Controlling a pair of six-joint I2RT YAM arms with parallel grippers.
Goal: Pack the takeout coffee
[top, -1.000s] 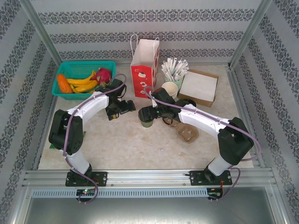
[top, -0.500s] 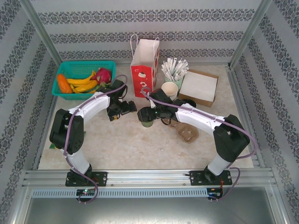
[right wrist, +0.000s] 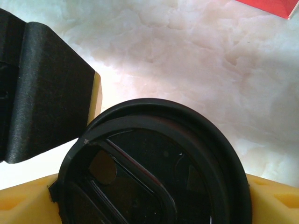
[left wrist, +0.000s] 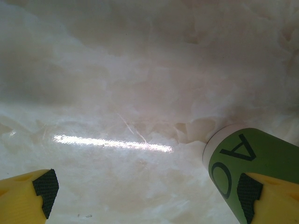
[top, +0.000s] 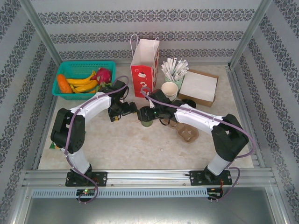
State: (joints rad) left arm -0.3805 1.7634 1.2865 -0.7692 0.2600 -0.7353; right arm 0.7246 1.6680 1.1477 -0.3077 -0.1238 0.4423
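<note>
Figure: both grippers at the takeout coffee (top: 147, 123), which stands upright on the table (left wrist: 117, 93).
The jaws of the right gripper (top: 146, 114) straddle the cup's black lid (right wrist: 154, 172), with one black pad (right wrist: 46, 93) just beside the rim. Whether they press it cannot be told. The left gripper (left wrist: 145, 191) is spread wide over bare tabletop, with the cup's green side just past one fingertip (left wrist: 246, 195) and outside the gap. The red gift bag (top: 144, 70) stands beyond both grippers.
</note>
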